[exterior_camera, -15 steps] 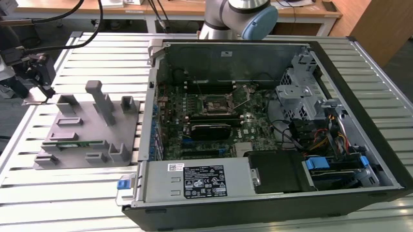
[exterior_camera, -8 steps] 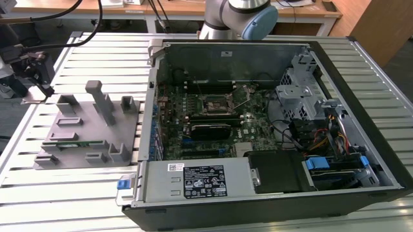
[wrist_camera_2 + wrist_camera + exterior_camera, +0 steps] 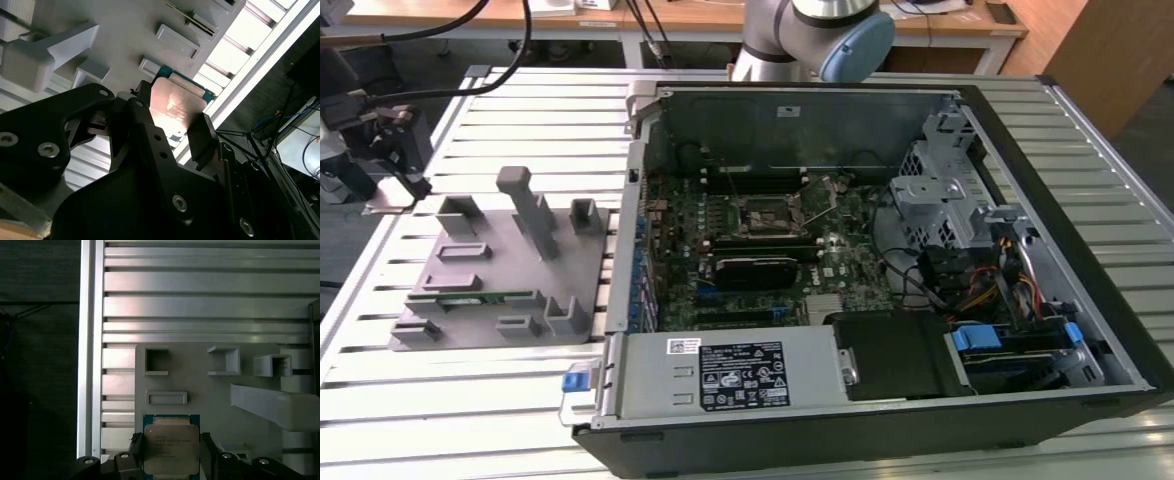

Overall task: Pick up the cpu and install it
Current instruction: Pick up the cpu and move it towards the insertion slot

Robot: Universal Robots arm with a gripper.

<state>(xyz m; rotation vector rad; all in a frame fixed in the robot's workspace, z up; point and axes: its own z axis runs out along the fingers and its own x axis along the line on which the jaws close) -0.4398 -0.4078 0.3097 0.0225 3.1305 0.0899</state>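
The gripper is closed narrow on the cpu, with one black finger pressed against each of two opposite edges. In both wrist views the chip sits square between the jaws, its silvery metal top facing the cameras and a thin green rim showing round it. In the second wrist view the cpu catches a warm glare.

Beyond the fingertips lies the grey fixture, and the cpu is over the part of it nearest the gripper. The chip hangs clear of the fixture. Just past the cpu is a shallow rectangular pocket. Further out is a square pocket with two open-sided holders beside it. A long grey post juts from the fixture to one side of the gripper.

Under the fixture is the slatted table, and its edge rail runs close by the gripper's side.

In the exterior view the gripper hangs at the far left, by a corner of the fixture. A memory stick lies in a slot toward the fixture's end away from the gripper. The open case lies well apart from the gripper, on the fixture's other side, with the black socket in the middle of its board. The arm rises behind the case.
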